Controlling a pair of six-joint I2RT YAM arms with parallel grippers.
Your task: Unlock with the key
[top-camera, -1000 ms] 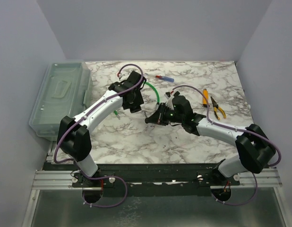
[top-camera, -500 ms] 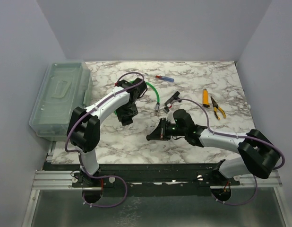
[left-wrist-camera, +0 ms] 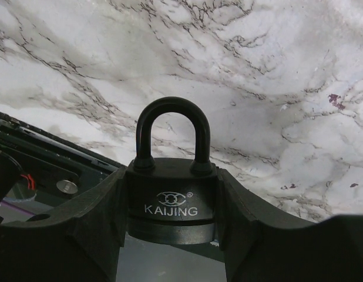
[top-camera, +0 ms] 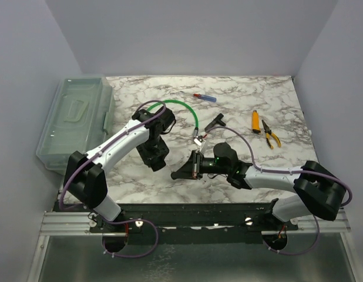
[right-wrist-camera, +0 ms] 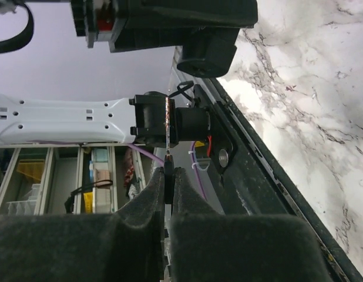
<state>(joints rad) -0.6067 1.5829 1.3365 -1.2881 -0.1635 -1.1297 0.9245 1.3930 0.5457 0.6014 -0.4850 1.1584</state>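
Observation:
My left gripper (top-camera: 154, 157) is shut on a black padlock (left-wrist-camera: 171, 194) marked KAIJING, gripped by its body with the closed shackle pointing out past the fingertips. It holds the padlock above the marble table near the front. My right gripper (top-camera: 182, 171) is shut on the key (right-wrist-camera: 168, 147), pinching its black head so that the thin blade sticks out edge-on past the fingertips. In the top view the key end (top-camera: 175, 174) points left, just right of and slightly nearer than the left gripper, a short gap apart.
A clear plastic bin (top-camera: 76, 120) stands at the left edge. A green cable (top-camera: 187, 111), a red and blue tool (top-camera: 205, 97), a black clamp (top-camera: 215, 121), an orange knife (top-camera: 255, 119) and yellow pliers (top-camera: 271, 134) lie towards the back and right.
Both grippers have moved from the table's middle towards the front edge, the left with the padlock and the right with the key, drawing closer together.

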